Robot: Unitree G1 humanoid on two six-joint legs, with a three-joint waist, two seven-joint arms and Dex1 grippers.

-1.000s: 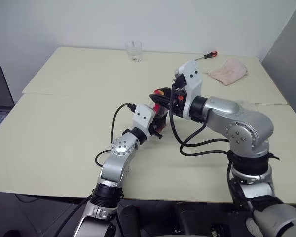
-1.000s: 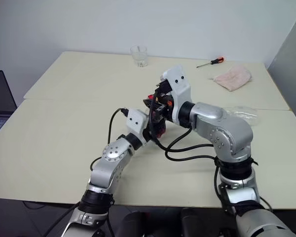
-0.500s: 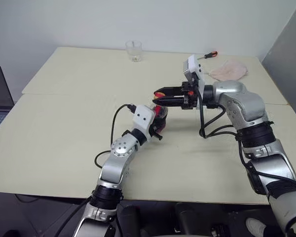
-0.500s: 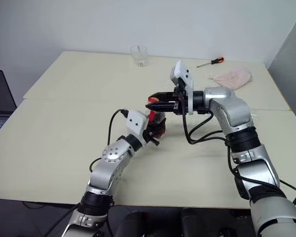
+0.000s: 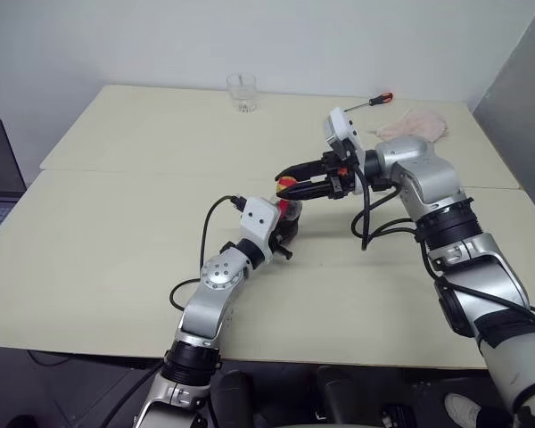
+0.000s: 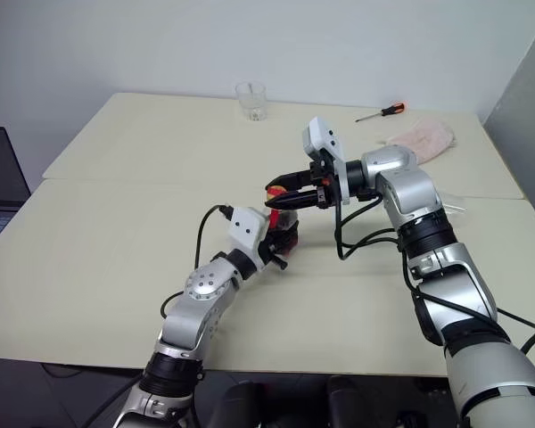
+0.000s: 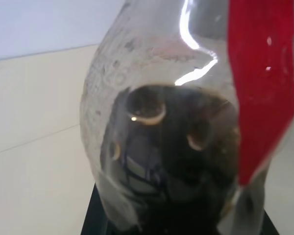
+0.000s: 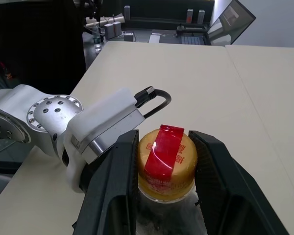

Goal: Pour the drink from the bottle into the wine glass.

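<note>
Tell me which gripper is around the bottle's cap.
The right gripper: its black fingers flank the yellow-and-red cap. The left gripper grips the bottle lower, at its body.

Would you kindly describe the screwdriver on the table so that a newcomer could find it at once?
Start at the pale table and look to its far edge by the wall, on the robot's right. There, just left of the crumpled pink cloth, lies the screwdriver. It is thin, with a metal shaft and a red-and-black handle, unlike the soft cloth or the clear tumbler farther left.
</note>
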